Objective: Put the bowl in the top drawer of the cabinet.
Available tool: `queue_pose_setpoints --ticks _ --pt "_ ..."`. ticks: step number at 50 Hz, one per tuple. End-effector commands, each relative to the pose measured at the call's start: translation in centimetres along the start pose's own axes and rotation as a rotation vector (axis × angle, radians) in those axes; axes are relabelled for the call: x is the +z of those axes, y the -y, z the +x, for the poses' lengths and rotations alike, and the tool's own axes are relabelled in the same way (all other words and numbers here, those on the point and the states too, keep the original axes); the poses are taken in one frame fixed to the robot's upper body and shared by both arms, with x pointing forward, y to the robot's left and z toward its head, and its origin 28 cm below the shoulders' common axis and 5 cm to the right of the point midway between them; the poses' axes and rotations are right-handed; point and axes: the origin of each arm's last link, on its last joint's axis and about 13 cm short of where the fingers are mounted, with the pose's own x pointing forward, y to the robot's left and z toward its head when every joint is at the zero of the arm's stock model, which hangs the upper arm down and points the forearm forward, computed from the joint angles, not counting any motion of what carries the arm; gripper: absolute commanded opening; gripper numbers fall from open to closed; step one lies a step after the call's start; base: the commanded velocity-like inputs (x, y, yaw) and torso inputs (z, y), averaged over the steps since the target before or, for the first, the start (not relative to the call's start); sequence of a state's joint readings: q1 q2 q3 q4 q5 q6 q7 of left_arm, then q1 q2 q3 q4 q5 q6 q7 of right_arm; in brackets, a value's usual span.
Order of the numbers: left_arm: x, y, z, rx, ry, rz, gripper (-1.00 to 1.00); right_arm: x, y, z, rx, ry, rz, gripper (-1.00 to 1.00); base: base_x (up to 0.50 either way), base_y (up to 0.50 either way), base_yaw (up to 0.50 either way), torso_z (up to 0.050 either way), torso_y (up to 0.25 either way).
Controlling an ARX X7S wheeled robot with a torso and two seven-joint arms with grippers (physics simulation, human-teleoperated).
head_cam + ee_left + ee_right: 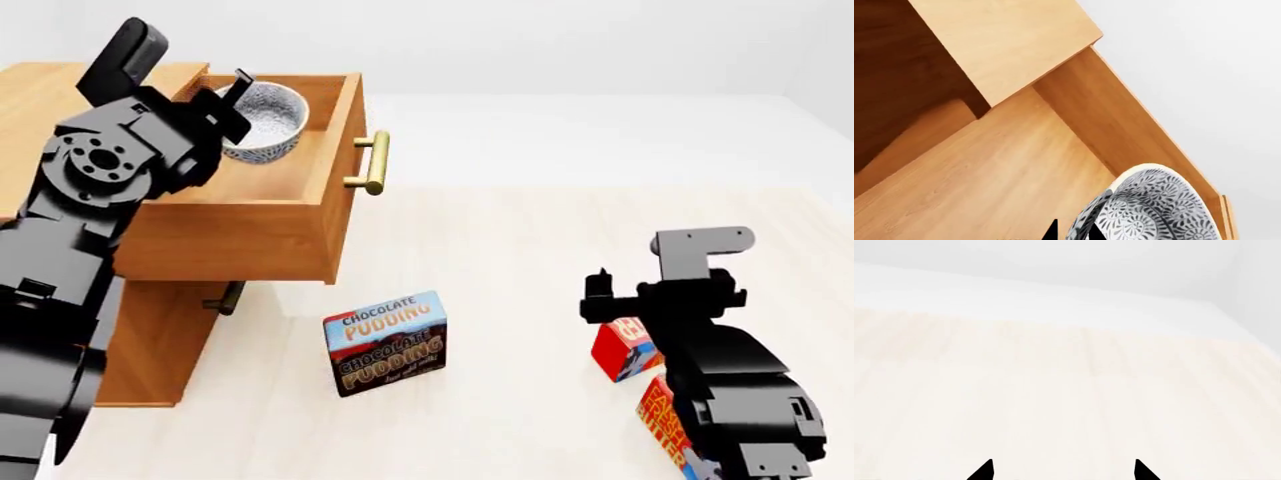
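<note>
Pudding box (pixel 388 343) below open top drawer (pixel 287 205)

The worktop (pixel 534 260) is a pale, cream-coloured wood-grain surface with faint lengthwise plank lines, extending across most of the head view and filling the lower part of the right wrist view. Beyond its far edge lies a plain white floor area (pixel 601 130) that meets featureless white walls (pixel 534 40). Lighting is soft, even and diffuse, producing only faint shadows on the surface.
</note>
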State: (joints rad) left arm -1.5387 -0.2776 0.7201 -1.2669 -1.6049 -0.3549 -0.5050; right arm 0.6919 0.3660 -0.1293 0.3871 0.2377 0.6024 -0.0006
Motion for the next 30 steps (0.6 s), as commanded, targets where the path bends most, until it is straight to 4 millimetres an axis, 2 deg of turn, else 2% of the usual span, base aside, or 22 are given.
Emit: queue_pose_setpoints --ticks 1,19,20,30 --pt "-0.23 -0.15 0.27 0.072 -0.003 -0.022 -1.00 -0.29 0.17 0.04 0.002 -0.007 0.018 1.00 0.00 0.00 0.00 0.000 0.000" --pt "-0.69 -0.35 0.41 0.103 -0.018 -0.013 -1.00 -0.57 0.32 0.18 0.001 -0.014 0.033 1.00 0.00 0.00 0.00 0.001 0.001" --pt "-0.67 -0.34 0.40 0.101 -0.017 -0.012 1.00 -0.57 0.32 0.19 0.000 -0.014 0.033 1.00 0.00 0.00 0.00 0.000 0.000" --pt "-0.62 -0.31 0.38 0.090 -0.014 0.000 1.00 -0.55 0.31 0.18 -0.001 -0.013 0.030 1.00 0.00 0.00 0.00 0.000 0.000"
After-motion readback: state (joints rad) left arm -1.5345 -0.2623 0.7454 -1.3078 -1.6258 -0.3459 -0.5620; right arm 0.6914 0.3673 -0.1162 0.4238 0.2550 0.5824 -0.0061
